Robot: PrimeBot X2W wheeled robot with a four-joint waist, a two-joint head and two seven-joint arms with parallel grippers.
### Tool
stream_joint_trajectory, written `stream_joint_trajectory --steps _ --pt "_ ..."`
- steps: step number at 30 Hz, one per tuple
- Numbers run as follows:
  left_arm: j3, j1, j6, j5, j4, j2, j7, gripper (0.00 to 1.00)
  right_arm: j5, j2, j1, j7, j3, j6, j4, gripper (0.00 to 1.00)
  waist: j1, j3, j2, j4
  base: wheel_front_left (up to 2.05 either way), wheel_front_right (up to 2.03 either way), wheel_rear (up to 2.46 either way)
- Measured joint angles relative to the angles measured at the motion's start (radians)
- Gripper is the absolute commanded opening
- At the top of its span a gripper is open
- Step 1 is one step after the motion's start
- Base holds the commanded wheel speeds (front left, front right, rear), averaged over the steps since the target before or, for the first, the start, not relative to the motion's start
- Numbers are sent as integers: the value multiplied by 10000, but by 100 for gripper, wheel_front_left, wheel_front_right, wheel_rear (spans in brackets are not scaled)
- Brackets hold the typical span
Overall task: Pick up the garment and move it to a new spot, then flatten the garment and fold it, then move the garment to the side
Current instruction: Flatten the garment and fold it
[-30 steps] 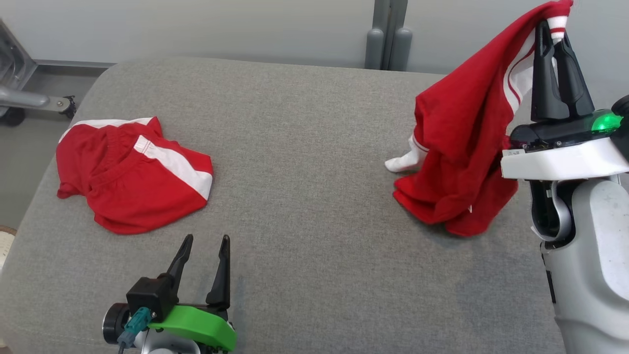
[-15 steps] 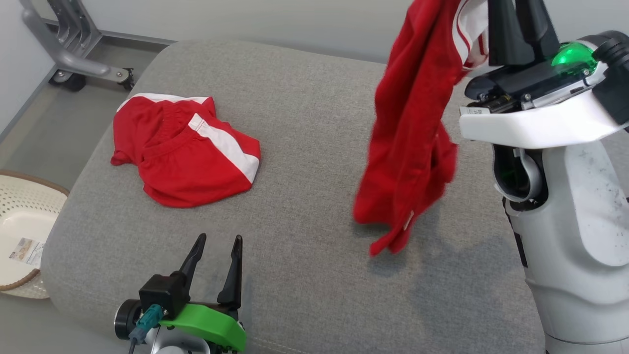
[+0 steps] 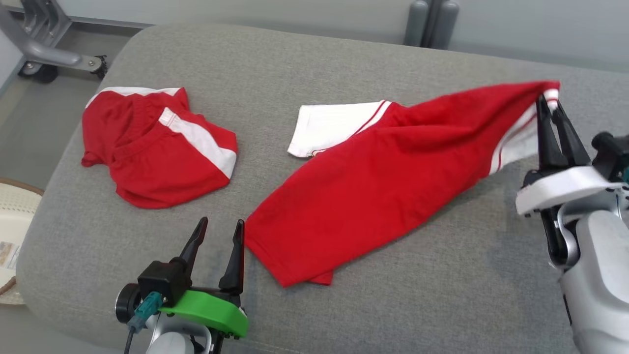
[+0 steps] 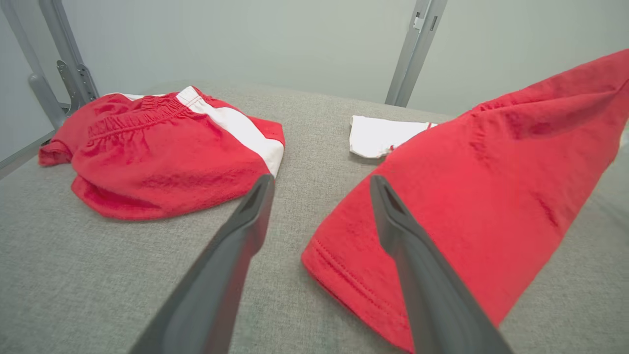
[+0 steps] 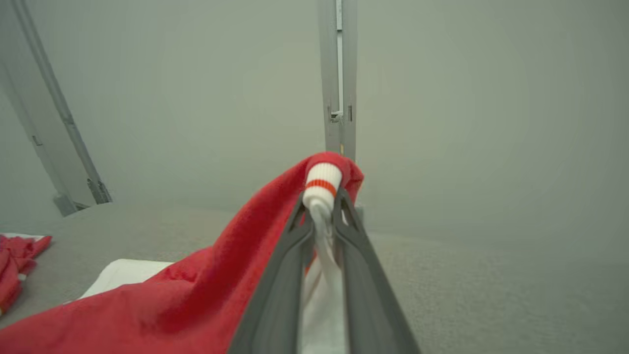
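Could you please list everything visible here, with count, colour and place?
Shirt: one, red with white sleeves, spread mid-cushion, one cuff lifted at right.
Shorts: one, red with white stripe, crumpled at far left.
Cushion: one, grey, under both garments.
Basket: one, cream, floor at left edge.
Wheeled frame: one, grey metal, floor far left.
Posts: two, grey, behind the cushion.
Left gripper: one, dark, open beside the shirt's hem.
Right gripper: one, dark, shut on the shirt's cuff.
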Motion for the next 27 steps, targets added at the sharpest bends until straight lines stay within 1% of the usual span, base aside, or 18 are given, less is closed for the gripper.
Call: stream_joint_trajectory --steps 1,3,4,5,8,10,13,17,23,27 --pt "-35 -36 0 0 -12 -2 0 100 -46 -50 130 -2 -174 0 359 0 0 40 0 -92 0 0 0" --pt "-58 -120 0 4 -13 -2 0 100 -119 -71 269 0 -502 0 1212 50 0 117 0 -280 0 0 0" --pt "-65 -152 0 12 -12 -4 0 100 -171 -59 316 0 -600 0 1496 100 0 151 0 -374 0 0 0" --pt "-73 -178 0 67 6 -2 0 100 -272 -67 320 2 -662 0 1747 100 0 182 0 -472 0 0 0" --pt "-90 -206 0 153 52 -4 0 100 -414 -52 313 0 -999 2 1862 100 0 255 0 -744 0 0 0" --pt "-54 -224 0 153 113 -4 0 100 -466 15 353 0 -1225 0 1760 100 0 264 0 -921 0 0 0" --pt "36 -219 -10 157 272 -6 0 100 -560 203 571 -2 -1361 0 1292 100 0 212 0 -1178 0 0 0" --pt "190 -130 -10 151 529 -6 0 100 -625 437 1055 -2 -1250 0 780 100 0 45 0 -1511 0 0 0" --pt "575 25 17 -67 1356 -4 0 100 -545 642 1602 -2 -941 0 355 100 0 -182 0 -2057 0 0 0" --pt "1166 47 127 -67 1689 -6 0 100 -416 775 1763 0 -794 0 267 100 0 -226 0 -2426 0 0 0"
